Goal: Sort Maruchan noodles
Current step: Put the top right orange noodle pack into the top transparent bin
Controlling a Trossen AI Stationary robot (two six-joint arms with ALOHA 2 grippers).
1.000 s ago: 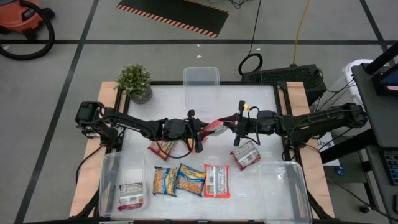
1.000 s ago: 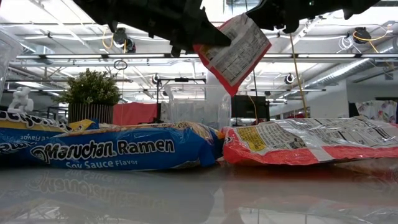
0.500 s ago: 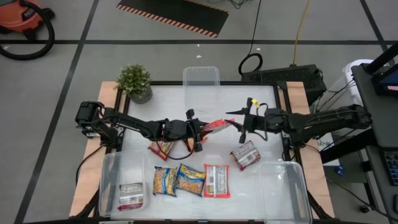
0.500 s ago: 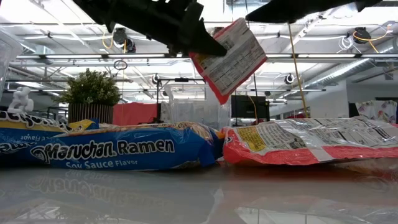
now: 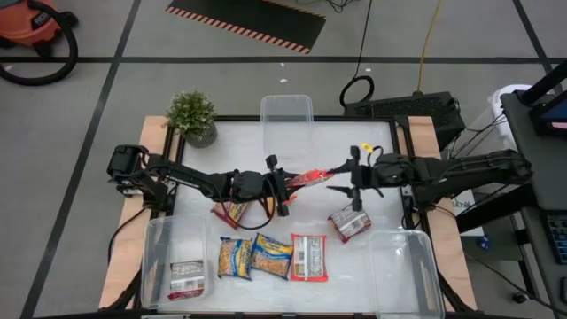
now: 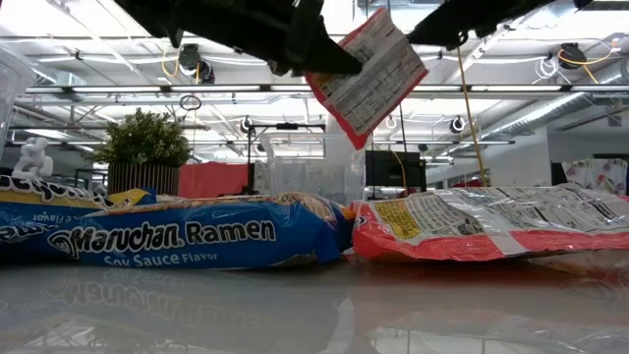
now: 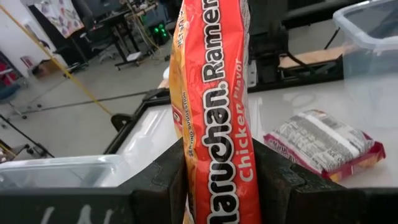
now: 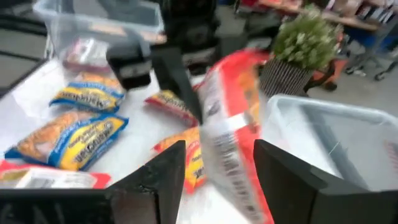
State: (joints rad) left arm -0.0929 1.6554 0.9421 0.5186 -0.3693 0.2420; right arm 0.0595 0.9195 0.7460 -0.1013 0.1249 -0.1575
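High view: left tool [image 5: 292,180] grips a red-orange chicken packet [image 5: 308,177] in the air above mid-tabletop [image 5: 372,142]. Right tool [image 5: 341,176] stands just beside the packet's far end, fingers spread, holding nothing. Other packets lie below; one sits in the left bin [image 5: 159,257].

Low view: the packet [image 6: 369,74] hangs tilted, clear of the surface.

Left wrist view: both fingers [image 7: 165,180] clamp the packet [image 7: 214,106] upright.

Right wrist view: fingers [image 8: 165,171] parted, the packet [image 8: 233,137] between them, apparently unpinched.

Judgement: an arm-to-arm handover looks complete. Next, the left arm must carry the packet to its matching bin, clearing the right arm.
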